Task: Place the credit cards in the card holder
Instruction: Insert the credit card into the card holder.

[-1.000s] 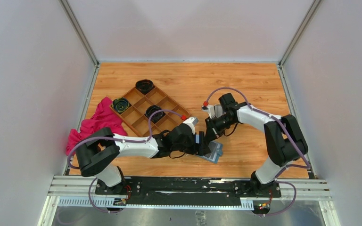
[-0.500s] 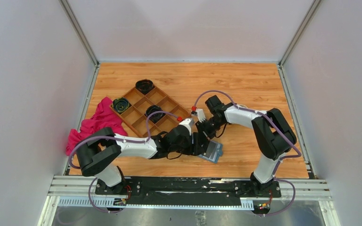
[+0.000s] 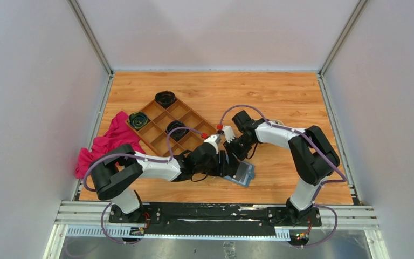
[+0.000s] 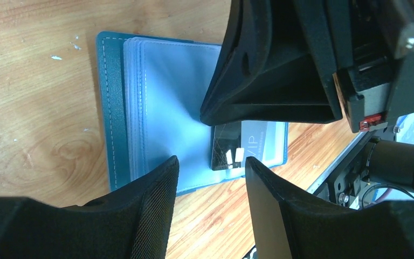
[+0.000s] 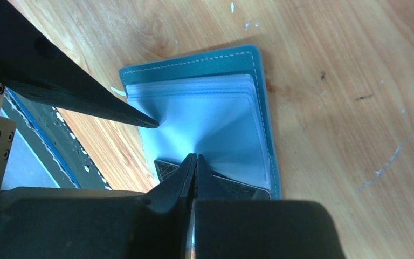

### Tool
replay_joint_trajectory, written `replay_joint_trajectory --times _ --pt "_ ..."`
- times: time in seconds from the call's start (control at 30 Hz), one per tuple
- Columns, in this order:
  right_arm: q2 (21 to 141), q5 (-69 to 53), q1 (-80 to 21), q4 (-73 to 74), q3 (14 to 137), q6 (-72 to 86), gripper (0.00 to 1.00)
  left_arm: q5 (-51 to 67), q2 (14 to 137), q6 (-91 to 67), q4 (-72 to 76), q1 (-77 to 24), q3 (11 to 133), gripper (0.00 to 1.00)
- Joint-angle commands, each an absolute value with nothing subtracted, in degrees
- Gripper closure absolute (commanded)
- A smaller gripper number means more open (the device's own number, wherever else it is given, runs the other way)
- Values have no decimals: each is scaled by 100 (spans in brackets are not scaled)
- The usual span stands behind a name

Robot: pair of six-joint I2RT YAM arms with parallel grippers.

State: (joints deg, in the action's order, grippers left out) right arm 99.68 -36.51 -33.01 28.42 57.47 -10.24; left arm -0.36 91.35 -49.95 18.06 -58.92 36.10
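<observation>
The holder (image 3: 242, 174) lies open, lower middle. The right gripper (image 5: 195, 159), shut tight, presses its sleeve (image 5: 215, 118). The left gripper (image 4: 210, 162) is half open, empty. I think the dark card (image 4: 225, 152) needs pushing in next.

The wood-grain worktop (image 3: 280, 97) carries a brown compartment tray (image 3: 186, 116). A pink cloth (image 3: 110, 141) lies bunched against the tray's left side. The card holder (image 3: 245, 174) lies open and flat, right of the tray and nearer the front.
</observation>
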Motion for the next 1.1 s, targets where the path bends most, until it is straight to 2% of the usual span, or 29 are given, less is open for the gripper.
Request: replay_joint_trajectory --times 0.0,0.4,0.63,0.9,1.0,1.07 --pt "9747 -3124 -3375 3294 5636 -1356 100 -121 9408 -4988 1705 -5819 3584 45" --pt "9731 -2714 -3362 3814 5626 -1790 100 -78 9298 -4993 1764 -5765 3476 47" --pt "9086 -3376 -2982 4056 5803 -2271 100 155 8987 -4823 1854 -5759 3506 48" --pt "7708 -5071 -1913 5019 5658 -4471 100 270 8450 -4595 1854 -5828 3478 53" --pt "7027 -5584 -1881 5203 5157 -5961 98 371 8543 -4445 1846 -5846 3597 60" --pt "6545 -5832 -1879 5306 4689 -7264 98 439 8701 -4364 1846 -5850 3683 71"
